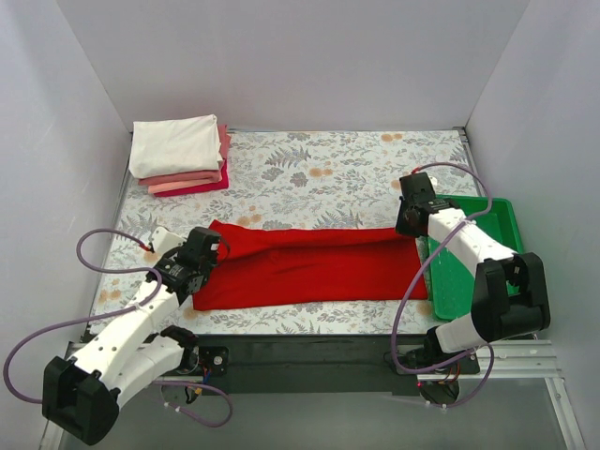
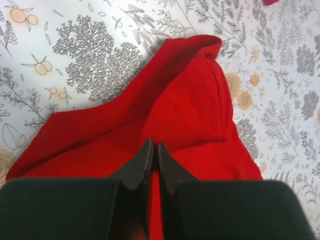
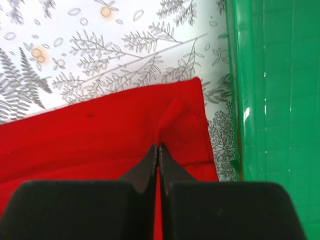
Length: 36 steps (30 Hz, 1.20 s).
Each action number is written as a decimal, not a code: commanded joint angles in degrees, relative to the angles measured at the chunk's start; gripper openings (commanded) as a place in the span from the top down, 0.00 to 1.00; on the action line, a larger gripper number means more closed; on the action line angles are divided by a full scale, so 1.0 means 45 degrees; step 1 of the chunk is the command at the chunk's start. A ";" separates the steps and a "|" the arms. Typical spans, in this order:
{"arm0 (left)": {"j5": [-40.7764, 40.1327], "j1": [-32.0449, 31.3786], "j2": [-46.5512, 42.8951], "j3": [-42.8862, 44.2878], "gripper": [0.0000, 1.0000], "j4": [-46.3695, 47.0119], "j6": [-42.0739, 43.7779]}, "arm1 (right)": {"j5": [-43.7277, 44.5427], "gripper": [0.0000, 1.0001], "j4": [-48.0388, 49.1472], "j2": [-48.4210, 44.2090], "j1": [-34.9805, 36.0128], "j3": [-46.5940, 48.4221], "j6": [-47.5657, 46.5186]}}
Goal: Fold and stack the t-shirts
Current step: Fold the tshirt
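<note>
**Red shirt [image 1: 309, 267] pinched at both ends**

Only the top view catches the stack of folded shirts [image 1: 178, 155], white on top, at the far left corner. The wrist views show the left gripper [image 2: 152, 150] and right gripper [image 3: 159, 150] each clamped on the one red shirt, which lies along the near edge. One green tray [image 1: 502, 217] sits at the right edge.

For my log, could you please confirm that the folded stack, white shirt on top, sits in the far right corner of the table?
Not quite: the top external view shows the folded stack, white shirt on top, in the far left corner of the table, not the right.
</note>
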 commanded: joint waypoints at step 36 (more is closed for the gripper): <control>0.3290 -0.0086 0.0905 0.0957 0.11 0.0836 0.1244 | -0.5189 0.32 0.1747 -0.3430 0.0039 -0.2607 -0.1523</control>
